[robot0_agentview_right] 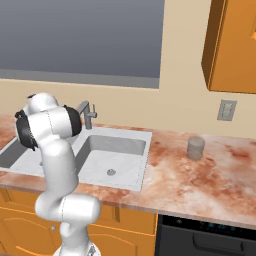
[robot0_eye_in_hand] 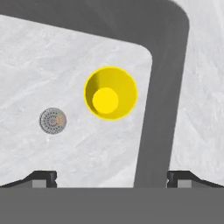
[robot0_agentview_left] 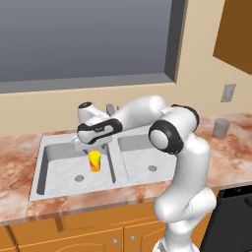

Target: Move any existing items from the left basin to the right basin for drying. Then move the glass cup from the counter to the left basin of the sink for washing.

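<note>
The end effector (robot0_agentview_left: 92, 146) hangs over the left basin (robot0_agentview_left: 59, 165) with its fingers spread as wide as they go and nothing between them; the yellow cup (robot0_agentview_left: 94, 161) stands upright directly beneath it, apart from the fingertips, close to the divider (robot0_eye_in_hand: 157, 109) that separates it from the right basin (robot0_agentview_left: 142, 160). Seen from the hand, the cup's open mouth lies ahead of the fingertips and squarely centred between them, so the main risk, as I judge it, is a descent that brings one finger down on the rim, tipping the cup or knocking it across the smooth floor toward the drain (robot0_eye_in_hand: 53, 120). The cup tapers toward its base and looks slick and glossy, so a grip taken too high or too lightly could let it slide out during the lift over the divider. The divider wall beside the cup leaves the finger on that side little room and could catch it. The basins are pale grey and marbled like stone, rectangular with rounded corners. The glass cup (robot0_agentview_left: 221, 127) waits far off to the end effector's right on the marbled reddish-brown and cream table (robot0_agentview_right: 200, 175), a plain translucent grey cylinder; being see-through and smooth, it will likely be the harder one to hold securely later.
</note>
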